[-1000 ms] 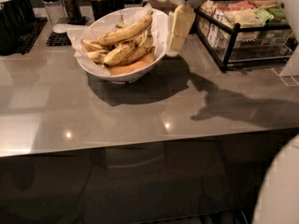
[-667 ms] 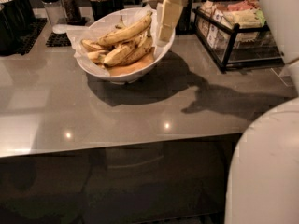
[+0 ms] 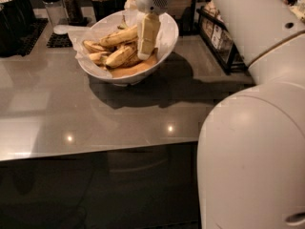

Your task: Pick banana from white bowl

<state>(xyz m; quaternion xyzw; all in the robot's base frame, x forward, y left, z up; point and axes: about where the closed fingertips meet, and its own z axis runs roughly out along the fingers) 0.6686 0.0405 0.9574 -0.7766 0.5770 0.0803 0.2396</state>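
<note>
The white bowl (image 3: 164, 46) stands on the grey counter at the back middle, lined with crinkled white paper. Several bananas lie in it. The longest banana (image 3: 116, 37) lies across the top, yellow with brown speckles; shorter, browner bananas (image 3: 119, 56) lie below it. My gripper (image 3: 145, 54) hangs above the bowl, at the right end of the long banana, its cream fingers (image 3: 147, 35) pointing down over the fruit. My arm fills the right side of the view.
Dark canisters and shakers (image 3: 66, 1) stand at the back left on a black mat (image 3: 59, 39). A black wire rack (image 3: 221, 42) with packets stands right of the bowl. The grey counter (image 3: 95, 118) ends at a front edge above a dark cabinet.
My gripper has moved left from beside the bowl's right rim to over the bowl, above the bananas. My arm now covers much more of the right side.
</note>
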